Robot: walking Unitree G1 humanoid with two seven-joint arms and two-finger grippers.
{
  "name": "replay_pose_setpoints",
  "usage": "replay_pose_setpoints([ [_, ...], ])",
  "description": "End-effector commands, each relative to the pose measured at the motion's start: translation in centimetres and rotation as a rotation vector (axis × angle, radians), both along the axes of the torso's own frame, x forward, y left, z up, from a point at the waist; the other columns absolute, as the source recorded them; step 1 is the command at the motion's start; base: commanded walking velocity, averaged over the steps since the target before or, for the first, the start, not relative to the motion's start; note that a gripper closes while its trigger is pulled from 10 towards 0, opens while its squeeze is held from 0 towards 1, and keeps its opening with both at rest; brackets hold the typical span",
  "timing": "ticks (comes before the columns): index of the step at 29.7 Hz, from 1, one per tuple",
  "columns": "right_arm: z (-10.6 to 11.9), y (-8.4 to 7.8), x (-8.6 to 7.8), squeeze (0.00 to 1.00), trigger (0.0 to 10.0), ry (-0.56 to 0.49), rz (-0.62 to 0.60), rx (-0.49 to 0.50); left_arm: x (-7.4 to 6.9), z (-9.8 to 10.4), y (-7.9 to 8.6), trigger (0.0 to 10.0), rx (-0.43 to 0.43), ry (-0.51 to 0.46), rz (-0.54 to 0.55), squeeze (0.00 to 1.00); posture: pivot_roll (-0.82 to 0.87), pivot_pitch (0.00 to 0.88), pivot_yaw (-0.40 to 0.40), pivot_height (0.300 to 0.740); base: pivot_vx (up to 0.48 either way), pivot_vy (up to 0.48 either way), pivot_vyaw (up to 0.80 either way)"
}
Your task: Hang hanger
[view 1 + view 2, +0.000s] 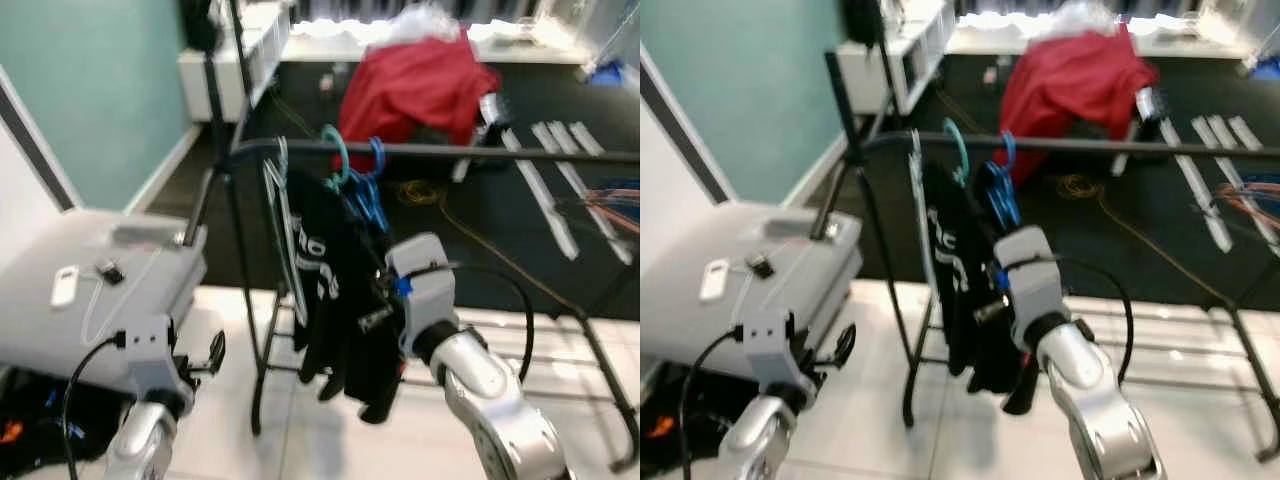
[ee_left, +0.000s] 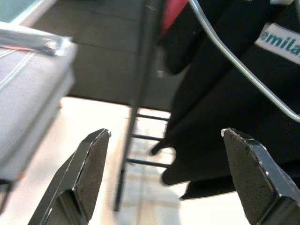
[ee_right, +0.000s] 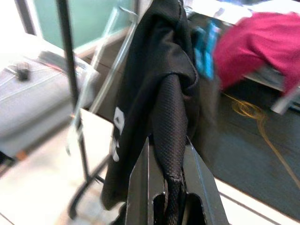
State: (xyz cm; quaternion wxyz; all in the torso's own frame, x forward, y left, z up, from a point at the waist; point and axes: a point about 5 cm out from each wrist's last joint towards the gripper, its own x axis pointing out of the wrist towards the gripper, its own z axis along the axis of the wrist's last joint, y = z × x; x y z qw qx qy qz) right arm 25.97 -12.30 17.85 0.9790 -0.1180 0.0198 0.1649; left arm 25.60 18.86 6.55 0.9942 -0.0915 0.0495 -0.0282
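Black metal clothes rack rail [image 1: 480, 152] runs across the upper-mid head view, w/ a black upright pole [image 1: 222, 120] at its left end. Hanging off the rail, centre frame: a black mesh garment w/ white lettering [image 1: 335, 285], beside it a thin silver wire hanger [image 1: 283, 215], a teal plastic hook [image 1: 338, 155] and blue plastic hangers [image 1: 372, 195] bunched close together.

Right gripper [image 3: 169, 183] sits centre frame, fingers narrow and pinched on a fold of the black mesh; weave clearly textured in the wrist view. Left gripper [image 2: 164, 178] is low at lower left, fingers spread wide, nothing between them, pointing toward the garment's bottom edge and the rack's foot.

Grey boxy case [image 1: 95, 300] fills the left-mid frame, close to the upright, so room there is tight. Red cloth lies draped over furniture top centre on dark flooring, well apart behind the rail. Pale glossy floor at the bottom, more open to the right, where the rack's low base bars [image 1: 560, 370] lie.
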Motion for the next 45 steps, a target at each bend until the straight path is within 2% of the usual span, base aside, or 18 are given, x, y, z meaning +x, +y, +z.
replay_pose_setpoints([
  [1,0.5,0.4,-0.2,0.00,0.0,-0.028,0.009,0.012,-0.5,-0.8,0.4,10.0,0.006,0.037,0.009,0.00,-0.12,0.092,-0.007,0.740,-0.379,0.000,0.00],
  [8,0.3,-0.4,0.4,0.00,0.0,-0.022,-0.055,0.001,-0.4,-0.7,0.3,10.0,0.002,0.034,0.009,0.00,-0.12,0.095,-0.007,0.740,-0.374,0.000,0.00],
  [16,0.5,-2.1,2.0,0.00,0.0,-0.021,-0.099,-0.025,0.1,0.0,0.7,10.0,0.009,0.008,0.009,0.00,-0.11,0.089,-0.006,0.740,-0.364,0.000,0.00],
  [22,1.1,-3.2,3.0,0.00,0.0,-0.024,-0.111,-0.025,1.1,1.9,2.0,10.0,0.018,-0.060,0.021,0.00,-0.11,0.088,-0.002,0.740,-0.300,0.000,0.00],
  [23,1.4,-3.4,3.2,0.00,0.6,-0.031,-0.106,-0.023,1.4,2.7,2.2,10.0,0.015,-0.089,0.014,0.00,-0.11,0.088,-0.002,0.740,0.000,0.000,0.00],
  [25,1.5,-3.5,3.3,0.00,0.6,-0.036,-0.103,-0.022,1.6,3.2,2.3,10.0,0.014,-0.109,0.009,0.00,-0.11,0.088,-0.002,0.740,0.000,0.000,0.00],
  [26,1.8,-3.6,3.6,0.00,6.9,-0.043,-0.097,-0.014,1.8,4.0,2.3,10.0,0.016,-0.135,-0.003,0.00,-0.11,0.086,0.001,0.740,0.000,0.000,0.00],
  [27,2.1,-3.5,3.7,0.00,8.2,-0.048,-0.084,0.007,2.1,4.6,2.2,10.0,0.017,-0.158,-0.014,0.00,-0.11,0.086,0.001,0.740,0.000,0.000,0.00],
  [29,2.7,-2.8,4.0,0.00,9.4,-0.050,0.009,0.044,2.8,6.8,1.6,10.0,0.009,-0.235,-0.064,0.00,-0.10,0.084,0.001,0.740,0.000,0.000,0.00],
  [32,2.9,-2.6,4.0,0.00,9.4,-0.047,0.045,0.057,3.1,7.5,1.3,10.0,0.007,-0.261,-0.084,0.00,-0.10,0.084,0.001,0.740,0.000,0.000,0.00],
  [36,3.2,-2.8,3.9,0.00,10.0,-0.028,0.114,0.064,3.4,9.3,1.0,10.0,0.011,-0.321,-0.126,0.00,-0.10,0.085,-0.001,0.740,0.000,0.000,0.00],
  [38,3.6,-3.3,3.1,0.00,10.0,0.011,0.245,0.109,3.8,11.2,1.0,10.0,0.023,-0.385,-0.166,0.00,-0.10,0.087,-0.003,0.740,0.000,0.000,0.00],
  [39,3.6,-3.3,3.1,0.00,10.0,0.011,0.245,0.109,3.8,11.2,1.0,10.0,0.023,-0.385,-0.166,0.00,-0.10,0.087,-0.003,0.740,0.000,0.000,0.00],
  [40,4.1,-3.5,2.2,0.00,10.0,0.021,0.358,0.137,4.0,12.2,1.0,10.0,0.028,-0.417,-0.185,0.00,-0.10,0.087,-0.003,0.740,0.000,0.000,0.00],
  [41,4.1,-3.5,2.2,0.00,10.0,0.021,0.358,0.137,4.0,12.2,1.0,10.0,0.028,-0.417,-0.185,0.00,-0.10,0.087,-0.003,0.740,0.000,0.000,0.00],
  [42,4.5,-3.7,1.5,0.00,10.0,0.030,0.447,0.159,4.1,12.9,1.1,10.0,0.029,-0.441,-0.201,0.00,-0.11,0.089,-0.001,0.740,0.000,0.000,0.00],
  [44,4.5,-3.7,1.5,0.00,10.0,0.030,0.447,0.159,4.1,12.9,1.1,10.0,0.029,-0.441,-0.201,0.00,-0.11,0.089,-0.001,0.740,0.000,0.000,0.00],
  [45,4.9,-4.1,0.6,0.00,10.0,0.035,0.543,0.179,4.2,13.8,1.1,10.0,0.033,-0.470,-0.226,0.00,-0.11,0.089,-0.004,0.740,0.000,0.000,0.00],
])
